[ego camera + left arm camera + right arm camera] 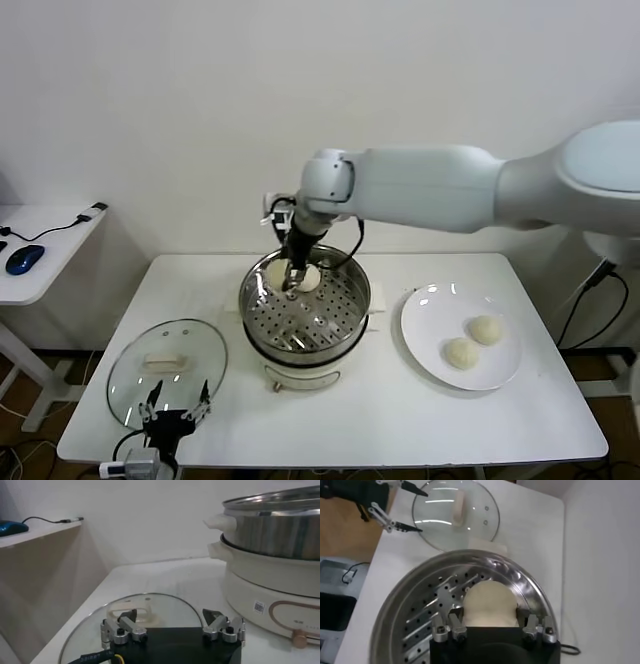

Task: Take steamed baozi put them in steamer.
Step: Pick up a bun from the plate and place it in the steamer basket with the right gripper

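A: Head view. What does the legend mark?

B: The right tool [293, 277] hangs inside the steamer [352, 300], above its perforated tray and near the far wall, closed on one baozi [306, 279]. A second bun [276, 272] lies just beside it on the tray. Two more buns [474, 342] rest on the white plate [420, 310], well apart from the steamer on the bench [400, 420]. The left tool [175, 408] is parked at the bench's near edge, over the rim of the glass lid [130, 370].

A: Left wrist view?

B: The left tool [172, 626] stands with its jaws spread wide and nothing between them. The glass lid [165, 610] lies flat beneath it; the steamer [280, 535] rises on its white base to one side.

A: Right wrist view?

B: The right tool [491, 626] grips the baozi [487, 602] across its widest part, one finger on each flank, low over the perforated tray. Whether the bun already touches the tray cannot be told.

A: How should such a bun handle?

B: Judged from its smooth dome, it is light, soft and easily dented, perhaps slightly tacky. A gentle hold across the middle, well below the crown, suits it; hard squeezing would likely crease the skin, and letting go slowly close to the tray should keep it from rolling against its neighbour.
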Robot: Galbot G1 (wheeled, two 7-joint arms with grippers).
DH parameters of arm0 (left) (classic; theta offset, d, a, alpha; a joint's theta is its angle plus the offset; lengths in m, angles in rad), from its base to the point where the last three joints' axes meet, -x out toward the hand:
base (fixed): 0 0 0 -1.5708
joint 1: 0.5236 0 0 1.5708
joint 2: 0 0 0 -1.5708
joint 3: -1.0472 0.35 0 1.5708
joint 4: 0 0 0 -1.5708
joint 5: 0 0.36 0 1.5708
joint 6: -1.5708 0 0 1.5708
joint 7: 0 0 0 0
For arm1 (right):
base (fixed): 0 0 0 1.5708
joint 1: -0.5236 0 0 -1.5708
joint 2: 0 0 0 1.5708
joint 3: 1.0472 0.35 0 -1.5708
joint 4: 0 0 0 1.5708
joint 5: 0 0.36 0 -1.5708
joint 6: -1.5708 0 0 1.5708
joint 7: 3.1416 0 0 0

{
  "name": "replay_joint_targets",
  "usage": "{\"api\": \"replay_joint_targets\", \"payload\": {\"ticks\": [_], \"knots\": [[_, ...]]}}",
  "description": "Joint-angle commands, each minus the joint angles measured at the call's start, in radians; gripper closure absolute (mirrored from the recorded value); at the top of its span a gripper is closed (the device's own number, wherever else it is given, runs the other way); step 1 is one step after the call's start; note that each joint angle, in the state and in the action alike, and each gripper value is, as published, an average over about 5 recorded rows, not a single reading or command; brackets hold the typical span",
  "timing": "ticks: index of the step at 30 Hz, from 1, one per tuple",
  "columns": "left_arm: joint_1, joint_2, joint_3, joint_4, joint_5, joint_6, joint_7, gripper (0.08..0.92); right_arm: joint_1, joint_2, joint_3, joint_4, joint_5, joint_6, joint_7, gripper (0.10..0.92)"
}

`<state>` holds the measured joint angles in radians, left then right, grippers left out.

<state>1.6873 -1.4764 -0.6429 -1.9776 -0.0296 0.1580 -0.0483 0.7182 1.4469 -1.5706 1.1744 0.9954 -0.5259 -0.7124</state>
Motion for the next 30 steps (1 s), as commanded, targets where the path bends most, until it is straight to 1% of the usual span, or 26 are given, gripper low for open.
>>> {"api": "replay_joint_targets", "payload": {"ticks": [1, 13, 15, 19, 21, 24, 30], "knots": [[0.000, -0.001, 0.001, 0.005, 0.000, -0.002, 0.001, 0.177, -0.149, 0.105, 0.004, -0.107, -0.038, -0.042, 0.055, 0.338], [0.000, 0.002, 0.005, 0.010, 0.005, -0.004, 0.003, 0.177, -0.166, 0.114, 0.009, -0.122, -0.051, -0.045, 0.064, 0.334], [0.002, 0.002, 0.004, 0.009, 0.006, -0.004, 0.003, 0.177, -0.144, 0.106, 0.013, -0.115, -0.053, -0.031, 0.048, 0.308], [0.004, 0.003, 0.003, 0.002, 0.006, -0.001, 0.004, 0.177, -0.036, 0.053, -0.022, -0.069, -0.057, 0.043, -0.028, 0.228], [0.004, 0.003, 0.003, -0.002, 0.006, 0.001, 0.004, 0.177, 0.027, 0.009, -0.051, -0.033, -0.063, 0.097, -0.079, 0.208], [0.004, 0.003, 0.004, -0.006, 0.006, 0.004, 0.004, 0.177, 0.120, -0.092, -0.097, 0.037, -0.073, 0.179, -0.158, 0.203], [0.004, 0.002, 0.006, -0.009, 0.006, 0.006, 0.003, 0.177, 0.290, -0.437, -0.210, 0.205, -0.109, 0.275, -0.289, 0.202]]}}
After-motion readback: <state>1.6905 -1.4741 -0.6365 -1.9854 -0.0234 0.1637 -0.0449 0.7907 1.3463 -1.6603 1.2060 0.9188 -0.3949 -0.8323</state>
